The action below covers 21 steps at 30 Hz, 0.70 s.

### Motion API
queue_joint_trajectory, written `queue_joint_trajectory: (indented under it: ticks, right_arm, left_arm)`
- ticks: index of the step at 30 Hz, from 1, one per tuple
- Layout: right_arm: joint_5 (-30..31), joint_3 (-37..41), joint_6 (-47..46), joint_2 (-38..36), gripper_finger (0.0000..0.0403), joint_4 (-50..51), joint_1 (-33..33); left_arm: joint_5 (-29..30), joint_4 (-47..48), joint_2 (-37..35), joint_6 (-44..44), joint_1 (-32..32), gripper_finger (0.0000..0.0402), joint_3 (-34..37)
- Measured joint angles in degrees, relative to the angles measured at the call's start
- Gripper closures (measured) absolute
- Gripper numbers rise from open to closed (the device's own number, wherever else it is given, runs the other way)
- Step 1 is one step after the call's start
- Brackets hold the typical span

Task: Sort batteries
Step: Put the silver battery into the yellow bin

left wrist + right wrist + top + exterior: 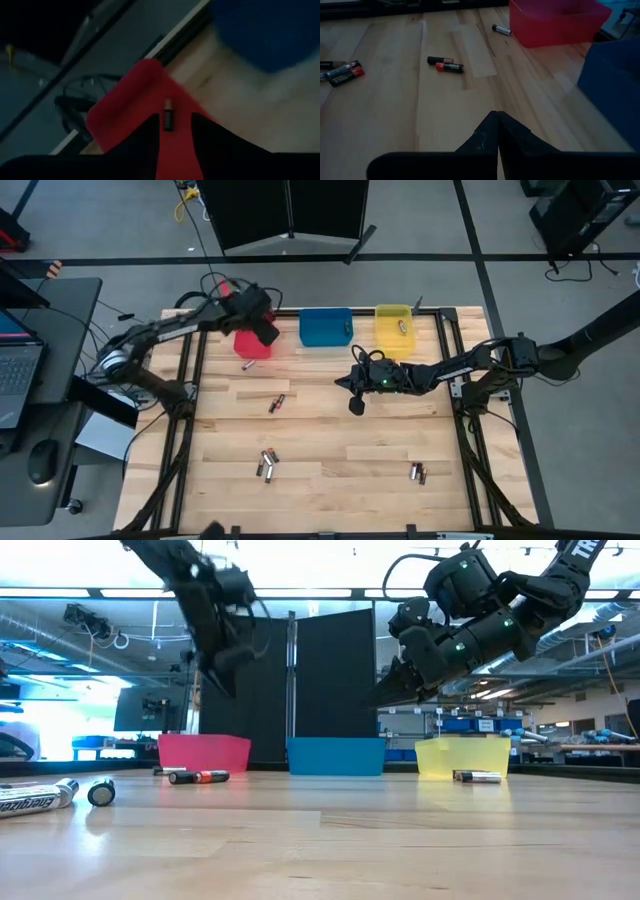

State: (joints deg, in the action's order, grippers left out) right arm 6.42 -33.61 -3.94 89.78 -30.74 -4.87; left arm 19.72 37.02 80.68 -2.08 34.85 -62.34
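My left gripper (266, 332) hangs open over the red bin (254, 346). In the left wrist view a small dark battery with a reddish end (168, 115) shows between the fingers against the bin's red; the fingers stand apart from it. My right gripper (497, 120) is shut and empty above the table's middle (352, 386). Loose batteries lie on the wood: two side by side (445, 64), one near the red bin (501, 30), a group at the near left (267, 464), two at the near right (418, 472). One battery lies in the yellow bin (403, 326).
The red bin, the blue bin (325, 327) and the yellow bin (392, 328) stand in a row along the table's far edge. Black frame rails run down both sides of the table. A desk with a laptop (20, 380) stands to the left.
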Motion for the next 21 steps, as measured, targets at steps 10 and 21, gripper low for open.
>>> queue_joint_trajectory:
  ticks: [10,21]
  right_arm:
    - [-0.02,0.02,-0.02,0.11,0.039,-0.19,2.97]
    - [-0.02,0.02,0.93,0.11,0.039,-3.27,7.93]
  left_arm:
    - [0.1,1.26,-11.77,-13.41,-22.42,0.0295,8.9]
    - [0.13,0.79,-11.15,-28.62,-50.16,0.0296,10.98]
